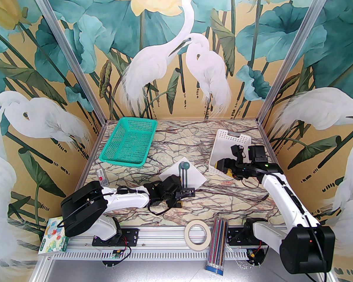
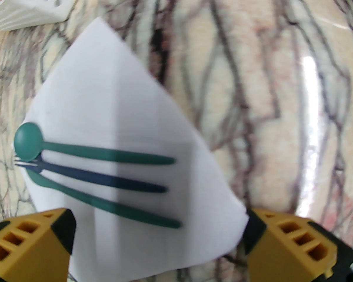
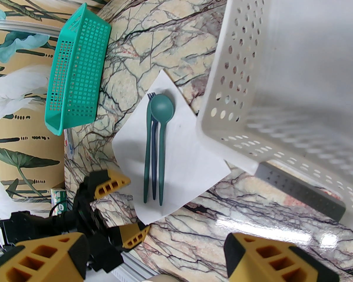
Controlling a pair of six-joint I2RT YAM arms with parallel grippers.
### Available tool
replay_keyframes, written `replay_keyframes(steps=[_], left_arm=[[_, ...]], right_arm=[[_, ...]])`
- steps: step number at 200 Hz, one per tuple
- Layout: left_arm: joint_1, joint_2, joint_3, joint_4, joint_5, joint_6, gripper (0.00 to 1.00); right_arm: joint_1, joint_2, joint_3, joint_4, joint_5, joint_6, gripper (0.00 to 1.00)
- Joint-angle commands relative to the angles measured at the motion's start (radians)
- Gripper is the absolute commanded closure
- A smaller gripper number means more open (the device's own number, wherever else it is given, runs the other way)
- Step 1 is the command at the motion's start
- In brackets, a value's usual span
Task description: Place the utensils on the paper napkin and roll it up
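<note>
The white paper napkin (image 1: pixel 191 177) lies as a diamond mid-table. On it, side by side, rest a green spoon (image 3: pixel 161 108), a darker fork (image 3: pixel 154 157) and a third slim green utensil (image 3: pixel 147 157), heads pointing away from the arms. In the left wrist view the spoon (image 2: pixel 28 141) and fork (image 2: pixel 106 179) lie across the napkin (image 2: pixel 106 98). My left gripper (image 1: pixel 186 193) (image 2: pixel 158 245) is open, low at the napkin's near corner, with one yellow finger (image 3: pixel 110 184) on each side of that corner. My right gripper (image 1: pixel 223 167) (image 3: pixel 156 260) is open and empty beside the white basket.
A white perforated basket (image 1: pixel 229 145) stands right of the napkin and a green mesh basket (image 1: pixel 129 141) at the back left. A tape roll (image 1: pixel 197 233) and a pencil bundle (image 1: pixel 219 245) sit on the front rail. A small packet (image 1: pixel 102 177) lies at the left edge.
</note>
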Motion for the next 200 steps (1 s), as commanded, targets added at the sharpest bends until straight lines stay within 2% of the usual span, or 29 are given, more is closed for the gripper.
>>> replay_keyframes(steps=[1,26,77,156,200], left_arm=[[0.019,0.001,0.018,0.045,-0.023,0.021,0.01],[0.033,-0.008,0.018,0.052,-0.011,0.021,0.01],[0.064,-0.013,0.012,0.104,0.026,0.005,0.01],[0.102,0.02,0.027,0.135,0.063,0.002,0.01],[0.129,0.03,0.039,0.15,0.087,0.003,0.01]], right_arm=[[0.015,-0.004,-0.017,0.0,0.004,0.001,0.22],[0.037,-0.001,-0.032,0.002,0.001,0.009,0.28],[0.114,0.017,-0.099,0.061,-0.01,0.058,0.46],[0.286,0.12,-0.207,0.32,0.008,0.199,0.49],[0.382,0.246,-0.222,0.483,-0.017,0.275,0.58]])
